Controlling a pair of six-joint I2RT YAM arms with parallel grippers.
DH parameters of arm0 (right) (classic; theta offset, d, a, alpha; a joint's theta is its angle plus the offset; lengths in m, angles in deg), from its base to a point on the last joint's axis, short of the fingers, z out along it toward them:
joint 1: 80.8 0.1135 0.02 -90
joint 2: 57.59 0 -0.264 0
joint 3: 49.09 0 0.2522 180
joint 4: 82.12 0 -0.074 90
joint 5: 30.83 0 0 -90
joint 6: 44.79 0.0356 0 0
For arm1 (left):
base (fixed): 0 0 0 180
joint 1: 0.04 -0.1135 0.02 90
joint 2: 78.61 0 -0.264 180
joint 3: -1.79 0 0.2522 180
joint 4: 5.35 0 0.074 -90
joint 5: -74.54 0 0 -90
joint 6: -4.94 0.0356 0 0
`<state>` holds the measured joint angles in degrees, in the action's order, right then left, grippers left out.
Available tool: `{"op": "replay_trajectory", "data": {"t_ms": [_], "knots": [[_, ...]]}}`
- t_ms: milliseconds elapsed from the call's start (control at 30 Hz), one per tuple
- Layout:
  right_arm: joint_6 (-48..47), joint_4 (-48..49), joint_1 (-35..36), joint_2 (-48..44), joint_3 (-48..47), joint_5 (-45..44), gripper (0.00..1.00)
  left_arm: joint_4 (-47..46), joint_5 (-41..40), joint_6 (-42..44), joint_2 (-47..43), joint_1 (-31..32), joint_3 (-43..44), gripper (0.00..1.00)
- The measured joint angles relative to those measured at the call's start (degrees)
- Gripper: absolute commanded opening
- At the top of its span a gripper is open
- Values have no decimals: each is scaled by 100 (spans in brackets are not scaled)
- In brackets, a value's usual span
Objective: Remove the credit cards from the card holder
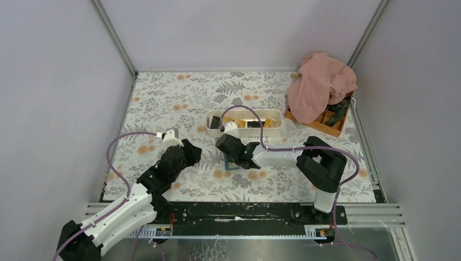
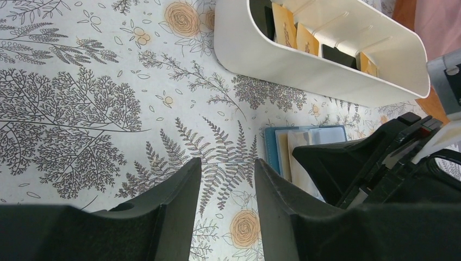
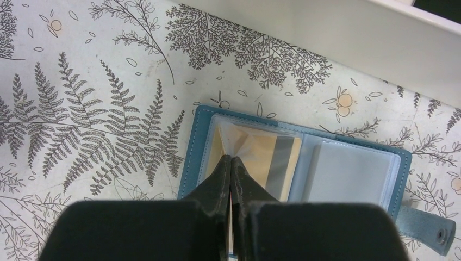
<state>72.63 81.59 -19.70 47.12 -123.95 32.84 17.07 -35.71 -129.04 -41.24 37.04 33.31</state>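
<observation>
The blue card holder (image 3: 190, 157) lies open on the floral table, its snap tab at the lower right. An orange-yellow credit card (image 3: 261, 157) with a dark stripe sits in its left clear pocket; the right pocket looks pale grey. My right gripper (image 3: 232, 159) is shut, its tips pressed together on the left pocket, where the clear sleeve puckers up. Whether the sleeve or the card's edge is pinched is unclear. From above, the right gripper (image 1: 232, 157) covers most of the card holder (image 1: 231, 166). My left gripper (image 2: 228, 163) is open and empty just left of the card holder (image 2: 272, 149).
A long white tray (image 1: 244, 124) stands just beyond the holder, with orange cards (image 2: 284, 24) and black cards (image 2: 334, 54) upright in it. At the back right, a pink cloth (image 1: 321, 84) is draped over an orange compartment box (image 1: 326, 124). Walls close in the table.
</observation>
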Motion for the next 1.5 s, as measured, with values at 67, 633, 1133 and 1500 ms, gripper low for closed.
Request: {"op": "replay_trajectory", "data": {"t_ms": [67, 633, 1133, 1500], "knots": [[4, 2, -2, -61, 44, -2, 0, -2, 28, 2, 7, -2, 0, 48], [179, 133, -2, -1049, 667, -11, 0, -1543, 1320, -212, 498, -13, -323, 48], [278, 413, -4, -1401, 1115, 0, 0, -3281, 2409, -820, 2608, 55, -210, 40], [293, 608, -13, -1648, 1263, 94, 0, -3394, 2396, -809, 3394, 503, 120, 39]]}}
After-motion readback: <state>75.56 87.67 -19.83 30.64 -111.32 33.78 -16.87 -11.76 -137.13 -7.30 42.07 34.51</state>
